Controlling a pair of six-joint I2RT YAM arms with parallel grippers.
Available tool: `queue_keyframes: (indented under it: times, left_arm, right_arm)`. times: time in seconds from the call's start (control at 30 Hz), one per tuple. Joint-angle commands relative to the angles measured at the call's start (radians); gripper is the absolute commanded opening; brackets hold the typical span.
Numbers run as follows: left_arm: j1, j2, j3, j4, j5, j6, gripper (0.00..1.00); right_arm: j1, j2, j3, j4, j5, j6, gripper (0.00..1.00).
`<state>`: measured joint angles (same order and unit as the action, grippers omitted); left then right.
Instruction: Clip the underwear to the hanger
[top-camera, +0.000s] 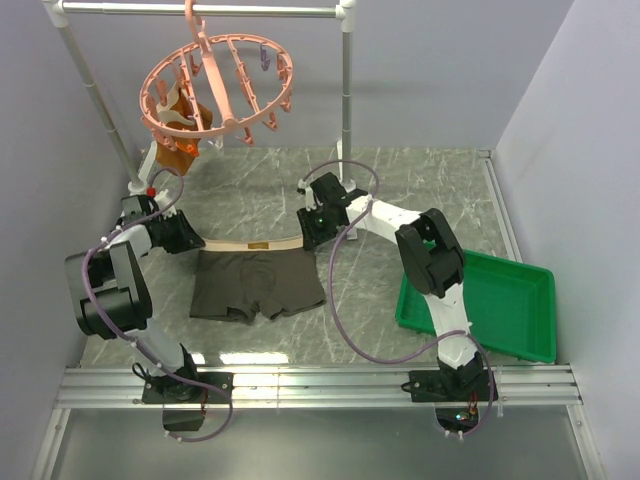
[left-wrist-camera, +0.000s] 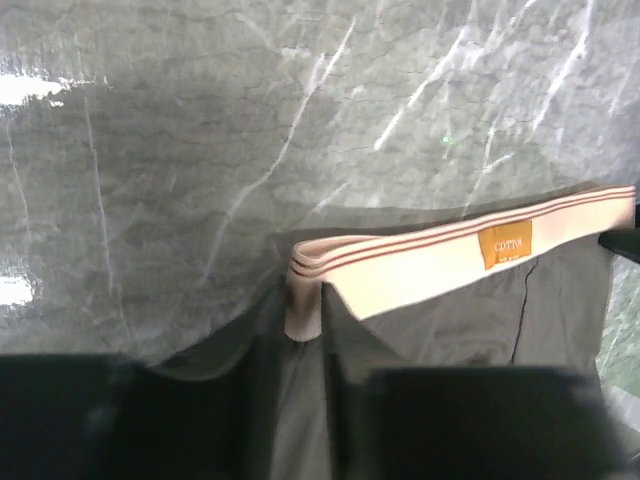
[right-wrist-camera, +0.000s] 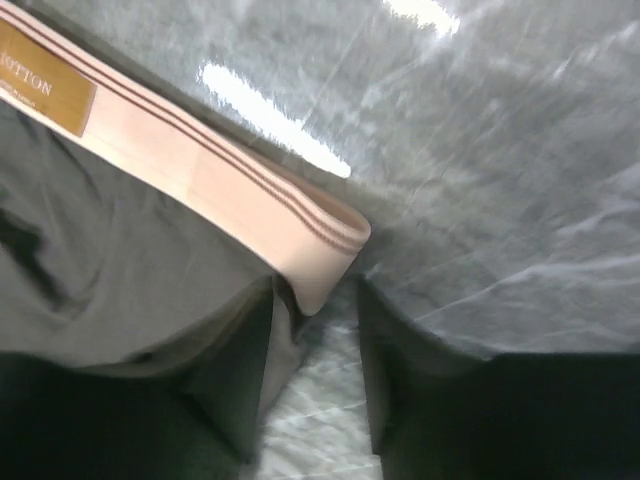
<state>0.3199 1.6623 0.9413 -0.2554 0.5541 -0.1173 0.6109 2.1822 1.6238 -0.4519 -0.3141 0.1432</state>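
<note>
The underwear (top-camera: 258, 285) lies flat on the marble table, its tan waistband stretched between both grippers. My left gripper (top-camera: 188, 238) is at the waistband's left end. In the left wrist view its fingers (left-wrist-camera: 303, 310) stand narrowly apart with the band's corner (left-wrist-camera: 305, 300) bent between them. My right gripper (top-camera: 312, 232) is at the right end. In the right wrist view it is open (right-wrist-camera: 318, 290): the band's corner (right-wrist-camera: 320, 255) rests by one finger and bare table shows in the gap. The pink hanger (top-camera: 214, 78) hangs from the rack at the back left.
A white-grey pipe rack (top-camera: 260, 10) spans the back. A small orange-brown garment (top-camera: 180, 150) hangs from the ring's left side, just above the left gripper. A green tray (top-camera: 520, 300) sits at the right, beside the right arm.
</note>
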Motion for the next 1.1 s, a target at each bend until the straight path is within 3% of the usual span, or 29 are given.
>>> queue_keyframes:
  times: [0.0,0.03,0.1,0.23,0.57,0.63,0.87,0.97,1.0,1.07]
  left_arm:
    - [0.008,0.014,0.027,0.053,0.044,-0.008,0.28]
    - [0.008,-0.004,0.028,0.051,0.043,-0.007,0.36]
    - [0.010,-0.030,0.031,0.036,0.052,0.010,0.43]
    - [0.011,-0.162,0.039,-0.007,0.084,0.044,0.67]
    - [0.036,-0.689,-0.091,-0.010,0.204,0.096,0.84]
    - [0.036,-0.803,-0.096,-0.022,0.205,0.105,0.99]
    - [0.036,-1.003,-0.110,0.031,0.072,-0.044,0.99]
    - [0.036,-1.032,-0.095,0.016,0.079,-0.030,0.99]
    - [0.036,-1.033,-0.085,0.018,0.089,-0.045,0.99]
    - [0.034,-1.030,-0.078,0.039,0.092,-0.102,0.99]
  right_arm:
    - [0.006,-0.033,0.047,0.002,0.036,-0.013,0.49]
    - [0.006,-0.044,0.044,-0.005,0.035,-0.014,0.56]
    - [0.004,-0.077,0.048,-0.022,0.029,-0.022,0.61]
    - [0.004,-0.194,0.027,-0.057,0.020,-0.025,0.63]
    - [0.000,-0.634,-0.174,0.025,0.096,-0.083,0.64]
    - [0.000,-0.692,-0.165,0.001,0.147,-0.109,0.64]
    - [-0.003,-0.815,-0.173,-0.016,0.230,-0.221,0.67]
    - [-0.003,-0.895,-0.200,0.080,0.207,-0.228,0.83]
    - [-0.003,-0.915,-0.205,0.125,0.179,-0.222,0.92]
    - [-0.003,-0.940,-0.168,0.128,0.045,-0.231,0.94]
